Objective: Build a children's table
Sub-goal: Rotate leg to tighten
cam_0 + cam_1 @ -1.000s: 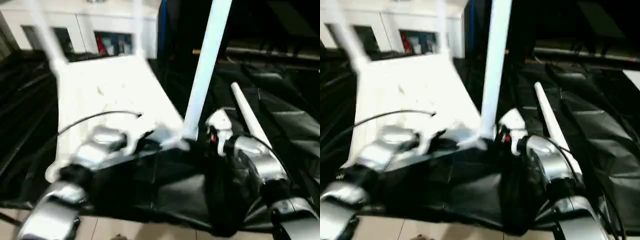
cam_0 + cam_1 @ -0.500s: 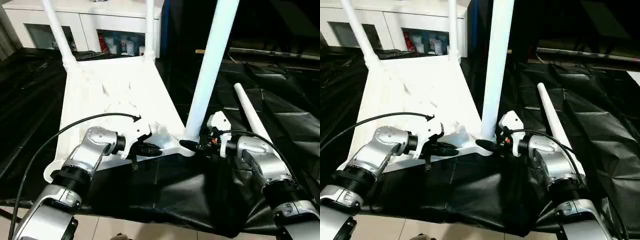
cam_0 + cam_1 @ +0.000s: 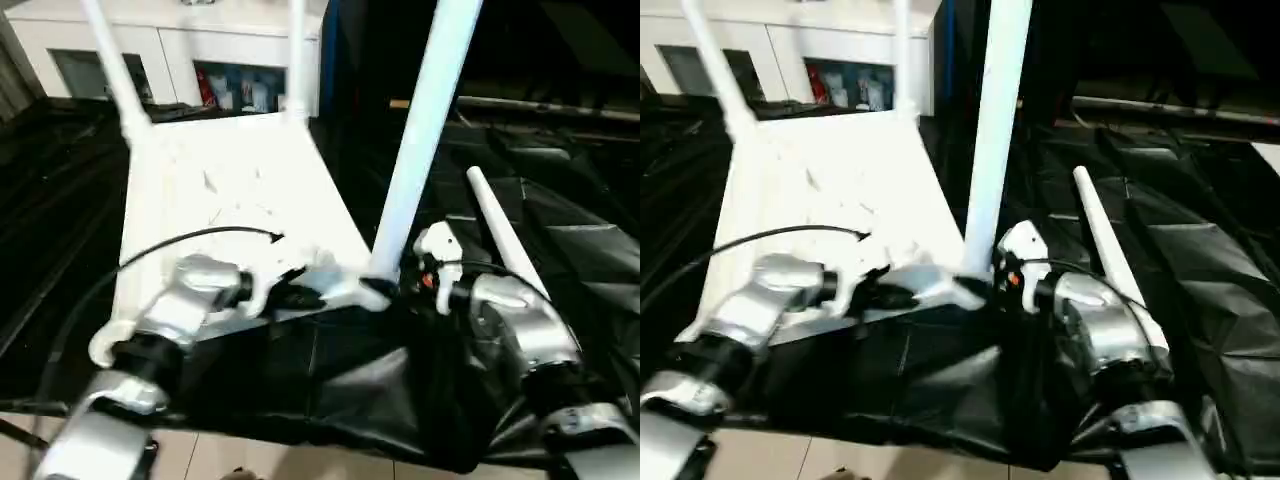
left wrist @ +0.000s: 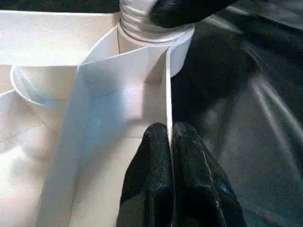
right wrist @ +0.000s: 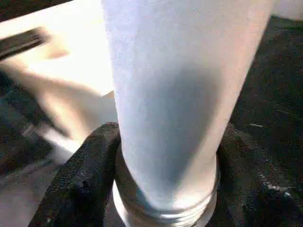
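The right gripper (image 5: 161,189), with its two black textured fingers (image 5: 80,184), is closed around the base of a long white tapered plastic leg (image 3: 420,140), just above that leg's ribbed flared end, where it stands upright in a near corner socket. The left gripper (image 4: 169,142) is pressed together on a thin white rim wall (image 4: 167,90) of the white rectangular plastic table top (image 3: 240,190), one finger on each side of the wall, just beside the same corner socket.

The table top is seen lying upside down on a black plastic sheet (image 3: 560,240), its ribbed underside facing up. Two more white legs (image 3: 115,60) stand in the far corner sockets, their upper parts cut off by the picture's edge. A fourth white tubular leg (image 3: 500,235) lies loose on the sheet to the right of the top, behind the right forearm, which hides its near end.

Behind the sheet, a white cabinet (image 3: 180,45) with open shelves is visible; the coloured items on the shelves are too blurred to identify. No writing or label can be read anywhere.
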